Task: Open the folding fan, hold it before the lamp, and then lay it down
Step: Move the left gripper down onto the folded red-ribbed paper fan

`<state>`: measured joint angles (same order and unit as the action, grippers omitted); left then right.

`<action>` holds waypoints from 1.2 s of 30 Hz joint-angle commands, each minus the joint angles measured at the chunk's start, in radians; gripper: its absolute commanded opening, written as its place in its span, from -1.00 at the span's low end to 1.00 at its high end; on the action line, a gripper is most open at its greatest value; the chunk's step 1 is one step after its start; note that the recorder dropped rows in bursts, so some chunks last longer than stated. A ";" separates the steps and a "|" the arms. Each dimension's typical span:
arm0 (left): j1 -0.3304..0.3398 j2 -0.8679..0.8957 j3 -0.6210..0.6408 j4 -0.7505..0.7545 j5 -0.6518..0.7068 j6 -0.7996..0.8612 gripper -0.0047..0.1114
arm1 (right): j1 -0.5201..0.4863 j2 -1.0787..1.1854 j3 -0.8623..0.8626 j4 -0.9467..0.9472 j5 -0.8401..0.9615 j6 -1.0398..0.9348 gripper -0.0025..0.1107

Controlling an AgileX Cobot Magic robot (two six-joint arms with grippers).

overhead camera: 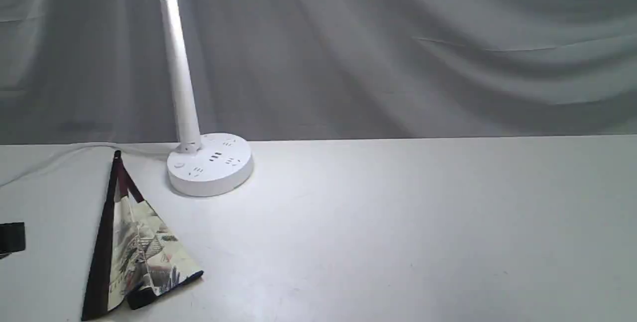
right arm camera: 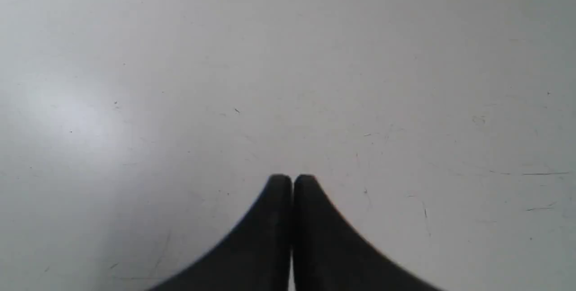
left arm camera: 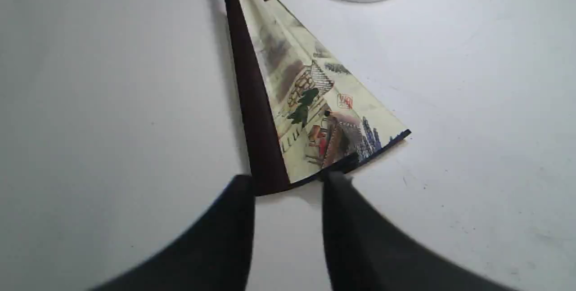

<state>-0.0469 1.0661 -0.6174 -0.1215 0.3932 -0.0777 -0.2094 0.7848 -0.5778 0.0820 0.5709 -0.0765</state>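
On the counter (overhead camera: 398,212) left of centre, folding fan (overhead camera: 144,247) lying partly spread near the lamp (overhead camera: 209,162), left jaws parted, tips well above the counter, not touching it, right jaws pressed together above the counter, lamp base cropped in left wrist view.

The fan (overhead camera: 142,247) has a pleated paper leaf, cream and matt, printed with a painted scene. Its ribs look like dark maroon wood with a dull, smooth finish. The lamp (overhead camera: 181,83) is smooth white plastic with a soft sheen. The table (overhead camera: 423,222) is pale, smooth and faintly glossy, marked with fine scratches and specks. Behind it hangs a grey cloth (overhead camera: 448,53), matt and creased. The left gripper (left arm camera: 289,178) and right gripper (right arm camera: 292,177) look black, matt and smooth.
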 commanded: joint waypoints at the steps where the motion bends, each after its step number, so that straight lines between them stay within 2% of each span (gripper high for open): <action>1: 0.001 0.085 -0.021 -0.051 -0.017 0.007 -0.24 | 0.000 0.002 -0.001 0.006 -0.012 -0.002 -0.96; 7: 0.001 0.215 -0.099 -0.055 0.066 0.007 -0.21 | 0.000 0.002 0.000 0.011 -0.014 -0.004 -0.96; 12: 0.001 0.325 -0.187 -0.055 0.078 0.007 -0.21 | 0.000 0.002 0.000 0.024 -0.014 -0.004 -0.96; 17: -0.036 0.420 -0.250 -0.055 0.074 0.007 -0.24 | 0.000 0.002 0.000 0.024 -0.014 -0.001 -0.96; 24: -0.114 0.568 -0.287 -0.055 -0.090 0.001 -0.27 | 0.000 0.002 0.000 0.024 -0.008 -0.005 -0.96; 30: -0.116 0.677 -0.287 -0.086 -0.245 -0.001 -0.27 | 0.000 0.002 0.000 0.024 -0.008 -0.005 -0.96; 33: -0.114 0.724 -0.293 -0.086 -0.258 -0.001 -0.27 | 0.000 0.002 0.000 0.024 -0.006 -0.005 -0.96; 36: -0.114 0.782 -0.327 -0.086 -0.211 -0.057 -0.27 | 0.000 0.002 0.000 0.024 -0.006 -0.005 -0.96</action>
<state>-0.1570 1.8222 -0.9243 -0.1948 0.1691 -0.1009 -0.2094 0.7868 -0.5778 0.1004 0.5690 -0.0765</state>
